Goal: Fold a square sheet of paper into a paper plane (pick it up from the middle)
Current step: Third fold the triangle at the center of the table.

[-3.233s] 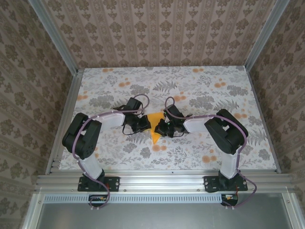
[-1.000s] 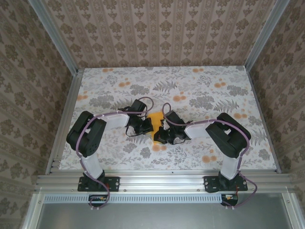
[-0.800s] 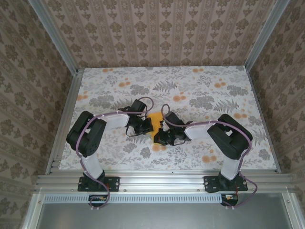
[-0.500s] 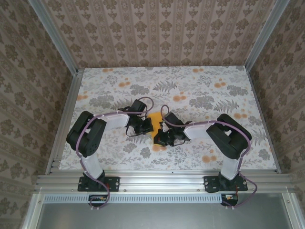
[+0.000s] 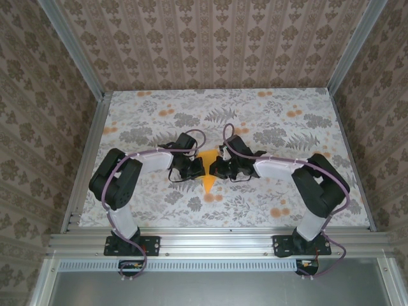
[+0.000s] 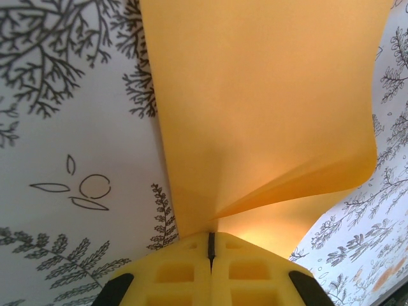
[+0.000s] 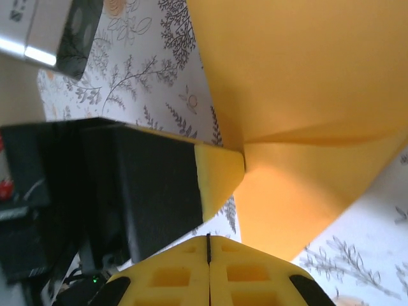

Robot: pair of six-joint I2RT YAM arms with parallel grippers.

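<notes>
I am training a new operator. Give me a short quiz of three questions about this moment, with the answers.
1. True or false: the paper lies flat and untouched on the table.
2. What does the left gripper pinch? A) a cable B) the paper C) nothing
3. Fill in: in the top view, the paper's pointed tip points toward the ___ edge of the table.
Key: 1 false; 2 B; 3 near.
</notes>
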